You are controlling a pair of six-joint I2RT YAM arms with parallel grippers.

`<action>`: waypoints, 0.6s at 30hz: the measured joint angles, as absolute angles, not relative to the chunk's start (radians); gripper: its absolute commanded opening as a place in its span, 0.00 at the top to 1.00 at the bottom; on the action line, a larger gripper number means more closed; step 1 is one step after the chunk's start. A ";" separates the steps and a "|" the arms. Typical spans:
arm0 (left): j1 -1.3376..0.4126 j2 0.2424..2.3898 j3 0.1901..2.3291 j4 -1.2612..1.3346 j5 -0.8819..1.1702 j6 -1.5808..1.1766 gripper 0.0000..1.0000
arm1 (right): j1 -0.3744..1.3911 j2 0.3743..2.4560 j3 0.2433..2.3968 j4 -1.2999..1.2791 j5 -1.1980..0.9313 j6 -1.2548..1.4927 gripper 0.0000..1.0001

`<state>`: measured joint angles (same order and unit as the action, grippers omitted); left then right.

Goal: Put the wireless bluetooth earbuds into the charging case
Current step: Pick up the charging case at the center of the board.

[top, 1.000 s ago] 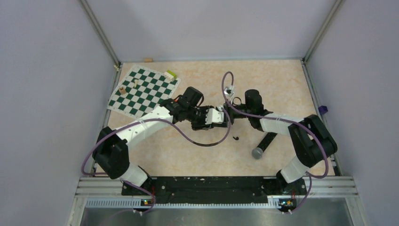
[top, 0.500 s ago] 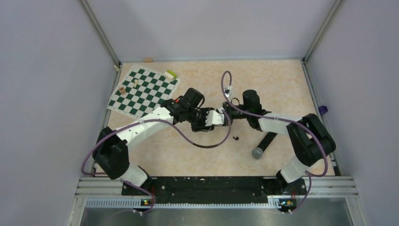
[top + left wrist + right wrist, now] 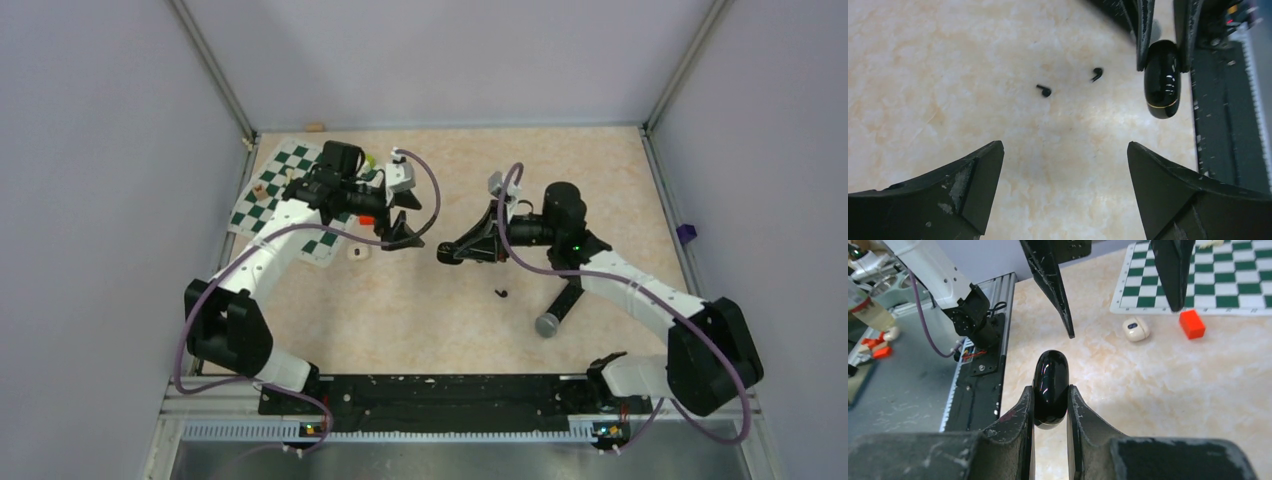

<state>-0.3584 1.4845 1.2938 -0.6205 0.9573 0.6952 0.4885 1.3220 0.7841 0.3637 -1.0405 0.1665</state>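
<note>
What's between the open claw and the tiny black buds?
Nothing: the left wrist view shows only bare table between left gripper and earbuds.

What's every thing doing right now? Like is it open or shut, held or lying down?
left claw: open, empty
right claw: shut on the charging case
charging case: closed, held in the right claw
earbuds: both loose on the table, outside the case
microphone: lying flat on the table
red block: sitting on the table
</note>
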 measured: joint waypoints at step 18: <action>-0.396 1.555 1.221 -0.306 1.333 0.265 0.18 | 0.488 1.203 0.580 0.727 -0.967 0.201 0.99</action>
<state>-0.3958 1.5555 1.2205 -0.3061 1.3331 0.2649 0.4881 1.2026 0.5800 0.7273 -0.9668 0.2012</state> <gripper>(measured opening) 0.859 0.181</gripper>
